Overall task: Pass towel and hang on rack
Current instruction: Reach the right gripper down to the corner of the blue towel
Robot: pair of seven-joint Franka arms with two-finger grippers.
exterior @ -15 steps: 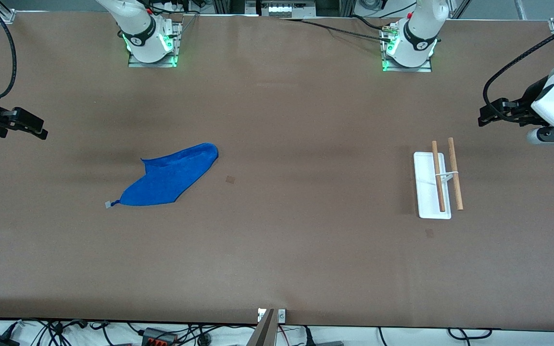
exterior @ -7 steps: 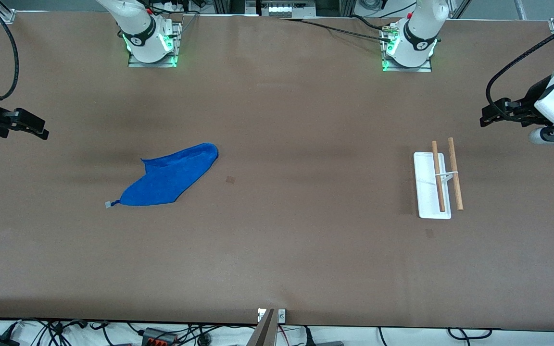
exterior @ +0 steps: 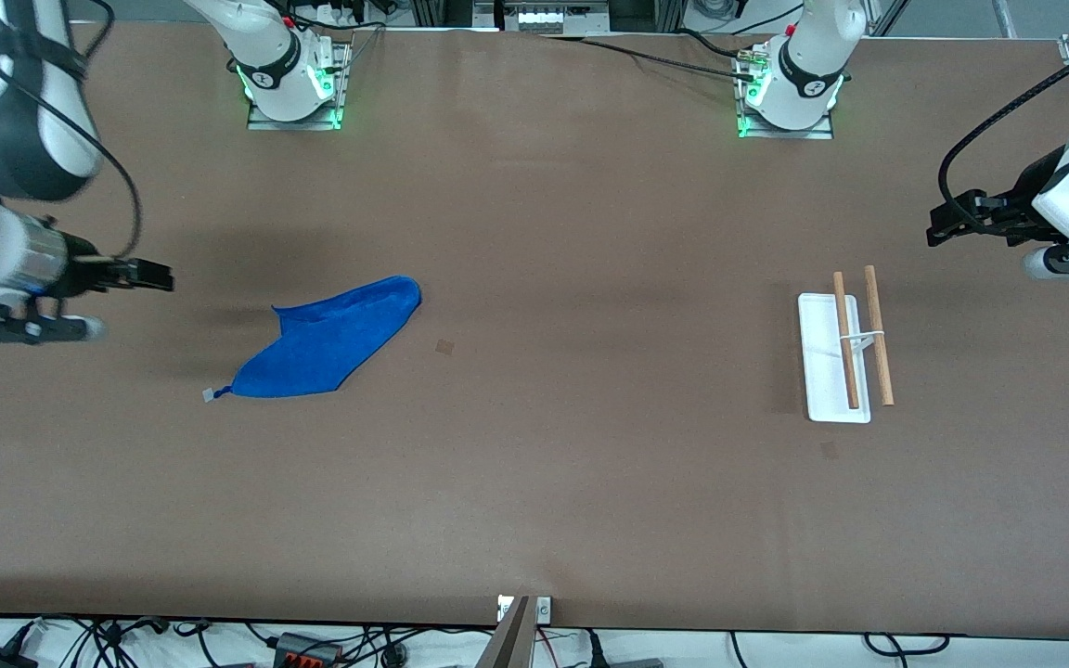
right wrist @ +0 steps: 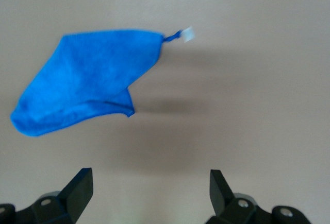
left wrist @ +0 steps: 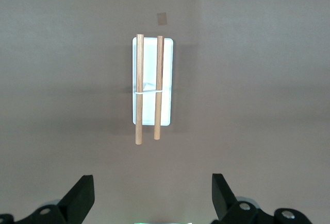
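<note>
front view: one crumpled royal-blue cloth towel [exterior: 330, 340] lies flat on the brown bench [exterior: 572, 501] toward the right arm's end; one white-based rack [exterior: 833, 360] with two wooden rods stands toward the left arm's end; left wrist view: left gripper [left wrist: 149, 201] spread wide, empty, above bare bench near the rack [left wrist: 150, 85]; right wrist view: right gripper [right wrist: 149, 195] spread wide, empty, over bench beside the towel [right wrist: 85, 80]

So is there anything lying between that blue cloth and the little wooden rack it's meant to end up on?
Nothing visible. The towel lies flat toward the right arm's end, the rack toward the left arm's end, with only bare table between. The open right gripper hangs beside the towel, unobstructed; the open left gripper waits by the rack.
</note>
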